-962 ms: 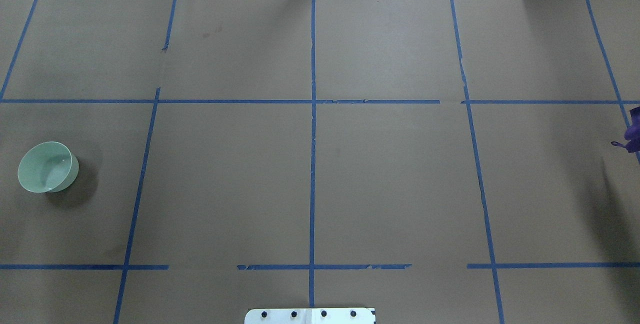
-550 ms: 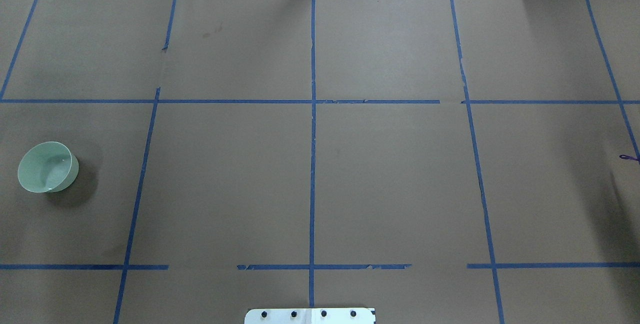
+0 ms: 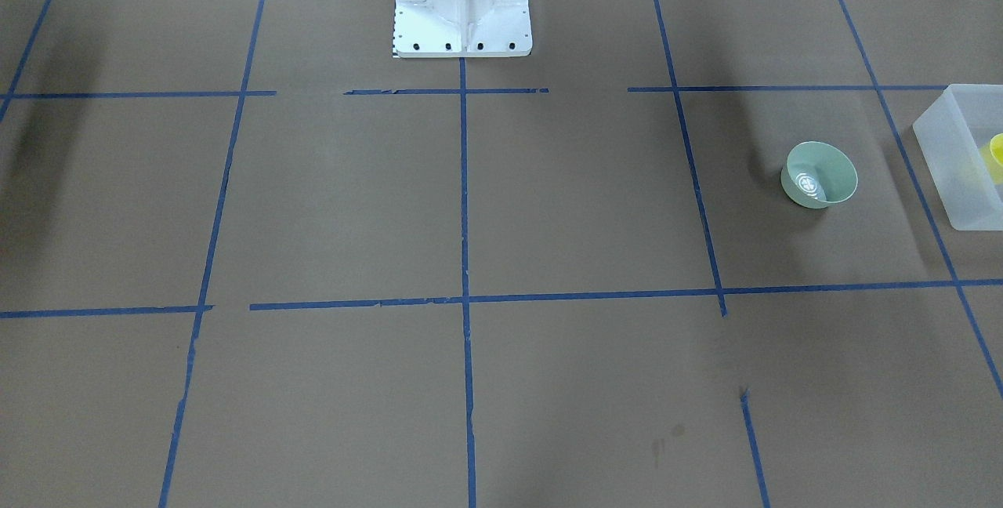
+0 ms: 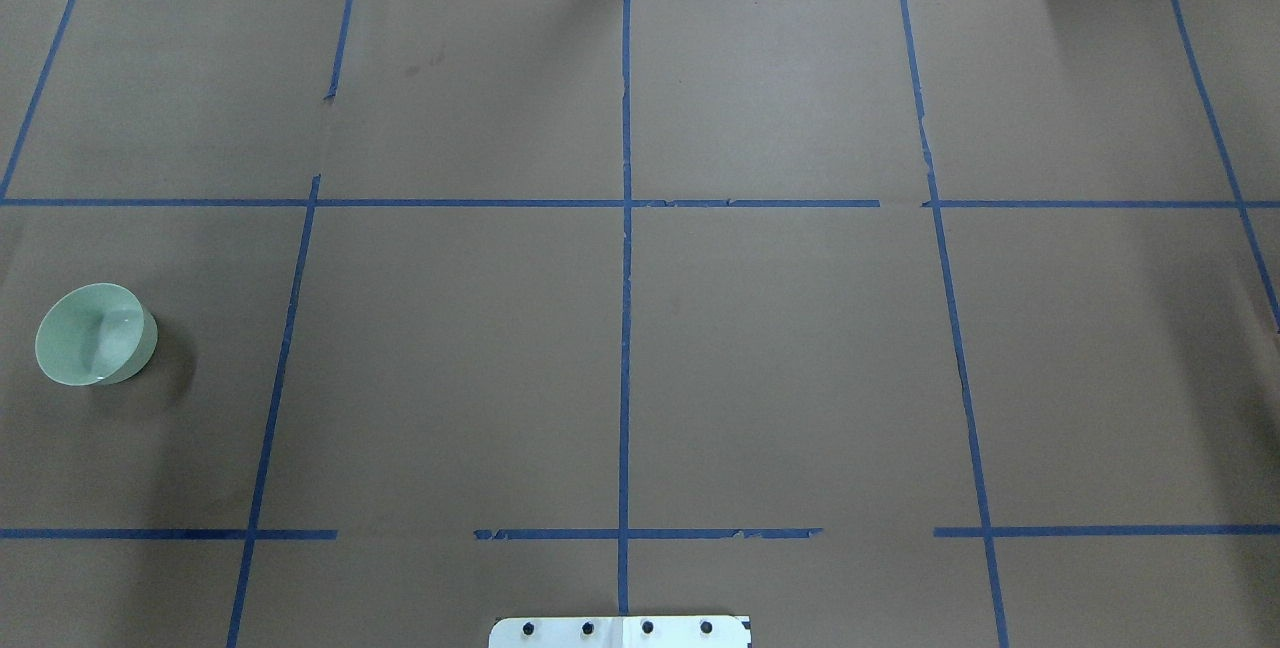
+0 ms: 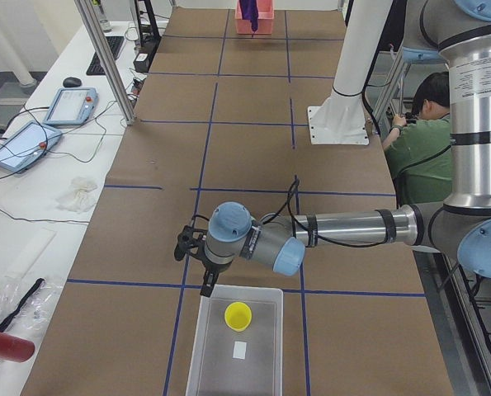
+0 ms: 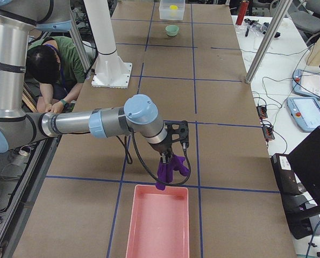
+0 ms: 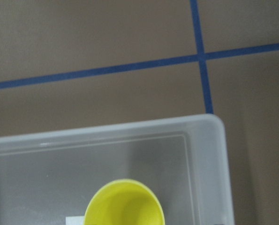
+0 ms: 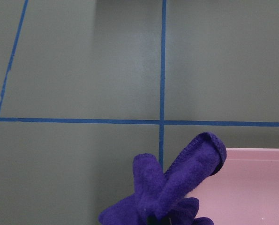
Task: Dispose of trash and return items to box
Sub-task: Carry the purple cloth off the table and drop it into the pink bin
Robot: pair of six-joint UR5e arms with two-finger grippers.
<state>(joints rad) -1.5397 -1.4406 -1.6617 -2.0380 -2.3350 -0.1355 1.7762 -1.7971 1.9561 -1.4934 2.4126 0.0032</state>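
Brown-paper table (image 4: 780,348), left pincer (image 5: 205,287) at box (image 5: 197,351) rim, right pincer (image 6: 165,159) above pink bin (image 6: 157,226), shut.

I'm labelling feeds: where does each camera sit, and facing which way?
Front-facing: across the table, facing the robot base; bowl.
Overhead: behind the robot, looking forward; shares bowl, base.
Exterior left: table's left end; left arm, box.
Exterior right: right end; right arm, purple cloth, pink tray.
Left wrist: down into box, yellow cup.
Right wrist: down on cloth, tray.
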